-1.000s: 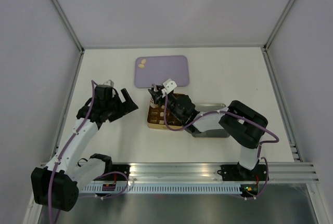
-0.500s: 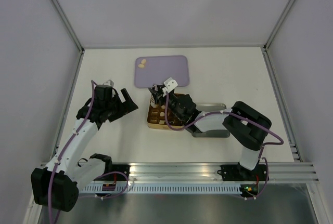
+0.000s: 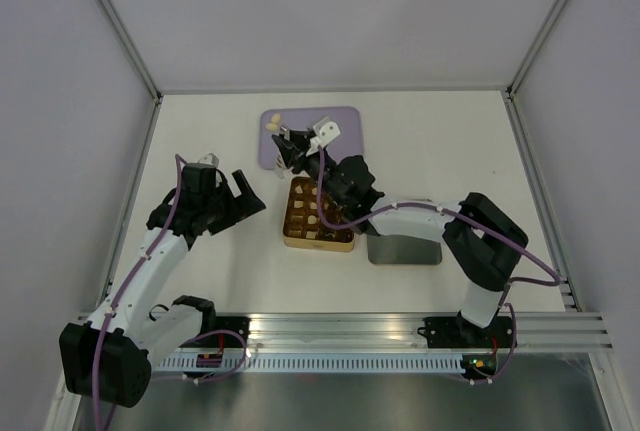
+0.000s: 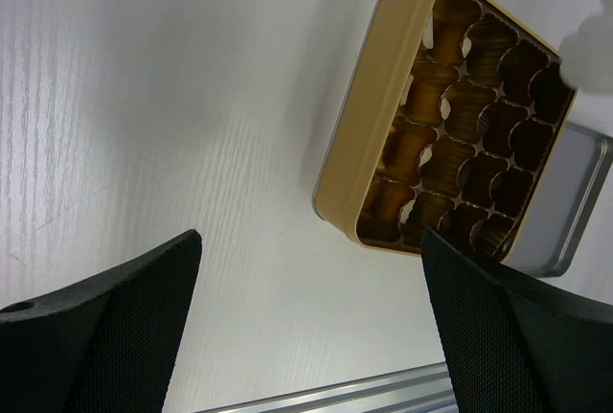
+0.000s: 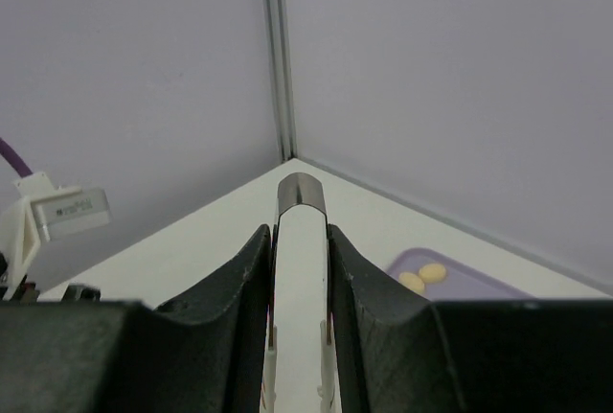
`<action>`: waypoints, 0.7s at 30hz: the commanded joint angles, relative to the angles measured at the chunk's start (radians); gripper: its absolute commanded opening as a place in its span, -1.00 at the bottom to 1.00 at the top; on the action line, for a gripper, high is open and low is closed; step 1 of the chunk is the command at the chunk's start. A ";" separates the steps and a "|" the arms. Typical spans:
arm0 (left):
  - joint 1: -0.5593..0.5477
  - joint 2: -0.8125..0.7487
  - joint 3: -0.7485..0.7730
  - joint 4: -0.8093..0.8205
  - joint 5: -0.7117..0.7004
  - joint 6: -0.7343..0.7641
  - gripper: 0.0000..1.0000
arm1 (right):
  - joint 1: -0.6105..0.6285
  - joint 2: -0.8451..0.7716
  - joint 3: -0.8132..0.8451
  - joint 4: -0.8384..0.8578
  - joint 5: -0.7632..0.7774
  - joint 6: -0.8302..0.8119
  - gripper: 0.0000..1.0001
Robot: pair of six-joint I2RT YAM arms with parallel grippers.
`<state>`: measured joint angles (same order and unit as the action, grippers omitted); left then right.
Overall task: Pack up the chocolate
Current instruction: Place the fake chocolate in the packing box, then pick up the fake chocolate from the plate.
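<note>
Two pale pieces of chocolate (image 3: pixel 274 123) lie at the far left of the purple tray (image 3: pixel 350 127); the right wrist view shows them (image 5: pixel 424 276) too. More chocolate, several pale pieces (image 3: pixel 310 207), sits in cells of the gold gridded tin (image 3: pixel 318 244). My right gripper (image 3: pixel 291 147) hangs over the tray's left part, close to the two pieces. It is shut on the metal tweezers (image 5: pixel 300 204), whose tips point down. My left gripper (image 3: pixel 232 192) stands open to the left of the tin (image 4: pixel 354 164), with nothing between its fingers.
The tin's silver lid (image 3: pixel 405 248) lies flat just right of the tin, under my right forearm. The purple tray (image 5: pixel 460 284) lies behind the tin. Grey walls close in the table at the back and sides. An aluminium rail (image 3: pixel 400 326) runs along the near edge.
My right gripper has moved with the tweezers from above the tin's far edge back and slightly left to over the purple tray. The left arm has not moved.
</note>
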<state>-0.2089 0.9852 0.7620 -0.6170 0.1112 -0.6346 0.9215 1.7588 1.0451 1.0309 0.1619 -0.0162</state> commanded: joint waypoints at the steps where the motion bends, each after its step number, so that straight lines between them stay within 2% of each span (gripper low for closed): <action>1: 0.005 -0.011 0.014 0.036 0.016 0.001 0.99 | -0.065 0.100 0.142 0.009 -0.073 0.077 -0.34; 6: 0.005 -0.016 0.014 0.036 0.008 0.003 0.99 | -0.141 0.326 0.387 0.029 -0.157 0.173 -0.32; 9: 0.006 -0.028 0.014 0.036 0.007 0.004 0.99 | -0.159 0.454 0.562 0.002 -0.122 0.151 -0.32; 17: 0.008 -0.028 0.034 0.017 -0.015 0.012 0.99 | -0.165 0.818 1.140 -0.287 -0.029 0.048 -0.28; 21: 0.009 -0.022 0.037 0.016 -0.015 0.015 0.99 | -0.182 0.913 1.265 -0.362 -0.009 0.059 -0.27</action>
<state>-0.2073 0.9726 0.7631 -0.6109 0.1059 -0.6346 0.7494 2.6232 2.2112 0.7246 0.1207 0.0536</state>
